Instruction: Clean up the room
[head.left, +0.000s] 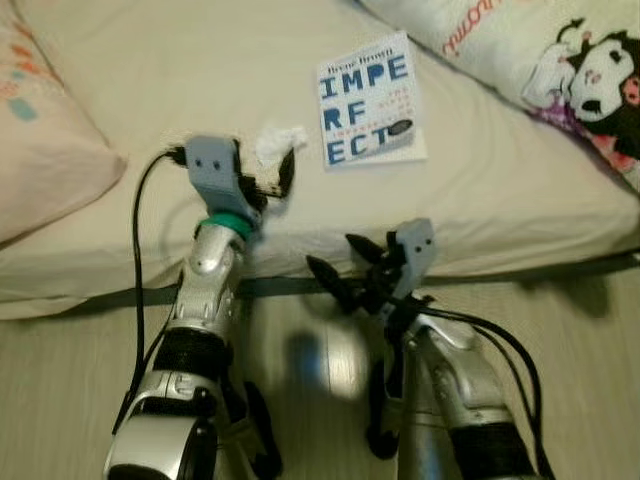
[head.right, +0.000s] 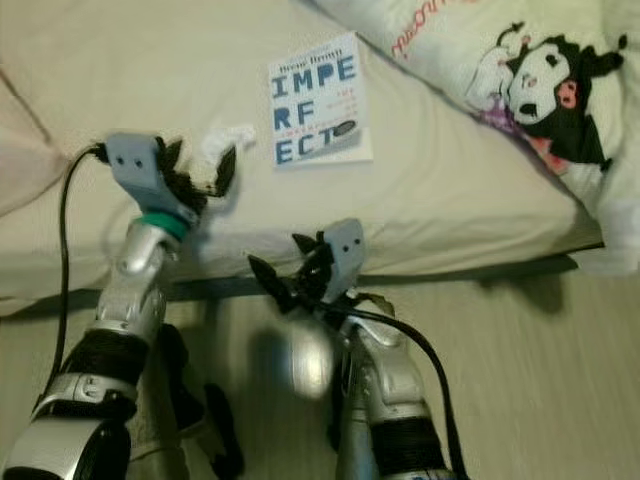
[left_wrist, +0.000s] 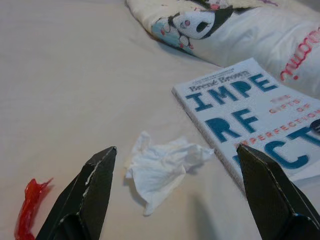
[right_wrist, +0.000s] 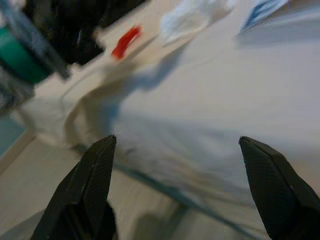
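A pale wood-look floor (head.left: 600, 380) runs under the robot, and right in front of it stands a low bed (head.left: 480, 200) covered by a cream sheet, its edge crossing the picture from side to side. Nearest, the right gripper (head.left: 345, 268) hangs at the bed's edge, well above the floor, its two black fingers spread wide and holding nothing. A little further in, the left gripper (head.left: 272, 178) reaches over the mattress with its fingers also spread apart, empty, and a black cable (head.left: 137, 260) loops down from its wrist. Just beyond those fingertips lies a crumpled white tissue (left_wrist: 162, 167), resting on the sheet and touching neither finger. Beside the tissue, seen from the left wrist, a small scrap of red wrapper (left_wrist: 29, 210) lies on the sheet. Just past the tissue on the robot's right is a white paperback book (head.left: 368, 100), lying flat, face up. Its cover reads "Brené Brown" at the top, then large blue letters "IMPE", "RF", "ECT" in three rows, with small red words that include "GIFTS" and "IMPERFECTION". At the left edge sits a cream pillow (head.left: 45, 150) with faint pastel marks. Farthest, at the upper right, lies a pale pillow (head.left: 520, 50) printed with a black-and-white cartoon character and some pink script that is too blurred to read.
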